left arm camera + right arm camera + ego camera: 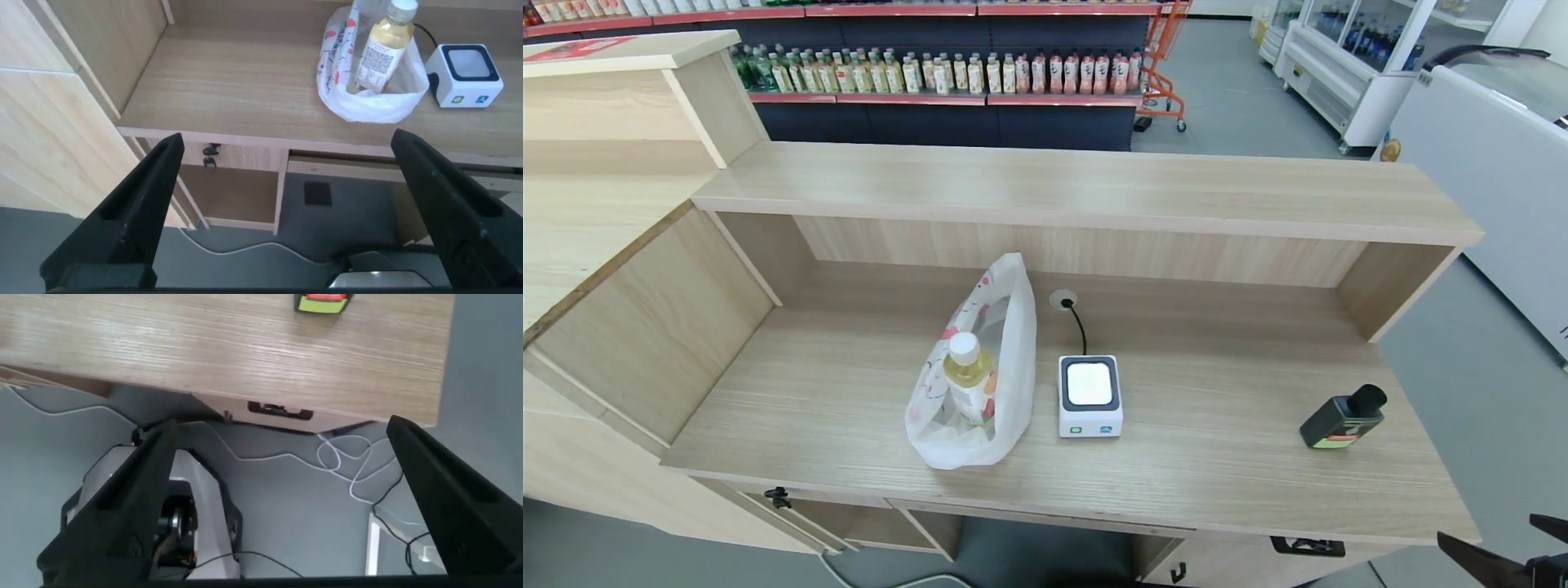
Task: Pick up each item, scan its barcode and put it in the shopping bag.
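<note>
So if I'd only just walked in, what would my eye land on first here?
Probably the white shopping bag standing in the middle of the wooden counter, with a pale yellow drink bottle upright inside it. Just to its right sits a small white scanner with a glowing top. Far off near the counter's right end, a dark bottle with a black cap sits alone.

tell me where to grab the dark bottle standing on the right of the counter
Probably mid-body on the dark bottle, coming straight down with the right tool. It stands upright on the counter with its cap on top, so closing across the narrower width looks steadiest.
</note>
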### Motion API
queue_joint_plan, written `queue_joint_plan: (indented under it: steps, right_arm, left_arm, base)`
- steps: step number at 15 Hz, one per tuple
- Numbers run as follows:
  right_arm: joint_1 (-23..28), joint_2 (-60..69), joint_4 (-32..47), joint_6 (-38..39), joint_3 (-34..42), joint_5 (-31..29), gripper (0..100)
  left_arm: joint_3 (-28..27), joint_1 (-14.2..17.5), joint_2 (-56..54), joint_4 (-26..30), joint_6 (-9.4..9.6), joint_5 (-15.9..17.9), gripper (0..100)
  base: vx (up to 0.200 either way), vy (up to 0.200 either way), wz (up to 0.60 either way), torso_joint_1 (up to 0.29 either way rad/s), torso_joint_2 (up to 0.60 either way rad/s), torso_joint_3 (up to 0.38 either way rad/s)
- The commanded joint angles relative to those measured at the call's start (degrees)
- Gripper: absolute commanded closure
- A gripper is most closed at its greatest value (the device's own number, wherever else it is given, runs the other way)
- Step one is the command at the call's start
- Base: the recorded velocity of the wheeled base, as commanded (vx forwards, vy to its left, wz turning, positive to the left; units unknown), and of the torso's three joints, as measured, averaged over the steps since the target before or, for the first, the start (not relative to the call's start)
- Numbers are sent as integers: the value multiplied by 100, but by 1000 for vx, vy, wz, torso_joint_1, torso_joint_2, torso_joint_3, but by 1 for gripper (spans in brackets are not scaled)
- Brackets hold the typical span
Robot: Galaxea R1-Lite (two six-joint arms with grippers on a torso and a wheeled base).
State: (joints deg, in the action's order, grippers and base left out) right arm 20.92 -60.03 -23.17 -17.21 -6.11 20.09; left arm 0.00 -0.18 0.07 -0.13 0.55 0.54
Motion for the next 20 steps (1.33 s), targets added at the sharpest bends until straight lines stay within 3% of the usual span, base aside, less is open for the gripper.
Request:
queue_joint_plan:
  steps: [1,4,9,13,15,20]
  right_arm:
    - [17,-255,-3,-28,-101,-5,0]
    - [88,-651,-20,-265,-321,-489,0]
    - [88,-1064,-47,-924,-488,-682,0]
    - [26,-1415,-47,-1302,-655,-664,0]
    - [-158,-1741,-56,-1619,-804,-629,0]
    - [-1160,-2725,-64,-2058,-1754,-840,0]
  left_arm:
    - [0,1,1,-4,-2,-1,0]
    - [0,1,1,-4,7,-1,0]
    - [0,1,1,-4,7,-1,0]
    - [0,1,-7,-4,-37,-10,0]
    - [0,1,1,-4,-37,-1,0]
    - [0,1,1,-4,-37,-1,0]
  base:
    - [0,-200,0,7,7,7]
    - [0,-200,0,2,5,2]
    - [0,-200,0,1,5,5]
    - [0,0,0,0,0,0]
    - [0,0,0,0,0,0]
    - [0,0,0,0,0,0]
